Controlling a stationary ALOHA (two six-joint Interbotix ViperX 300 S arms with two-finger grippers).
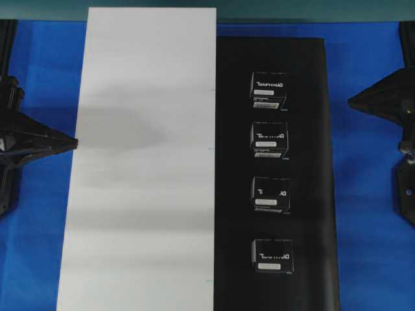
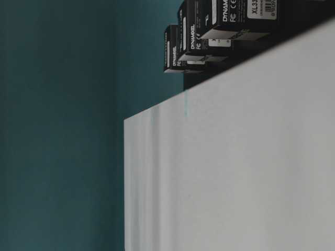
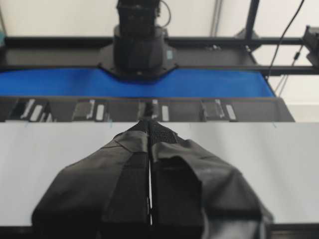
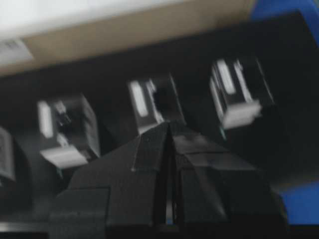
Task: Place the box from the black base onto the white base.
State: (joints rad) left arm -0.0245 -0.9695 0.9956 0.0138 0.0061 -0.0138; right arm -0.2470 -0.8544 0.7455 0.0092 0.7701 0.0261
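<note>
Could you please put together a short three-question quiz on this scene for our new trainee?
1. How many boxes lie on the black base?
2. True or false: the white base already carries a box.
3. The left gripper and right gripper are: A) both open B) both shut, empty C) one holding a box.

Key: 1. Four, in a single column. 2. False; it carries none. 3. B.
</note>
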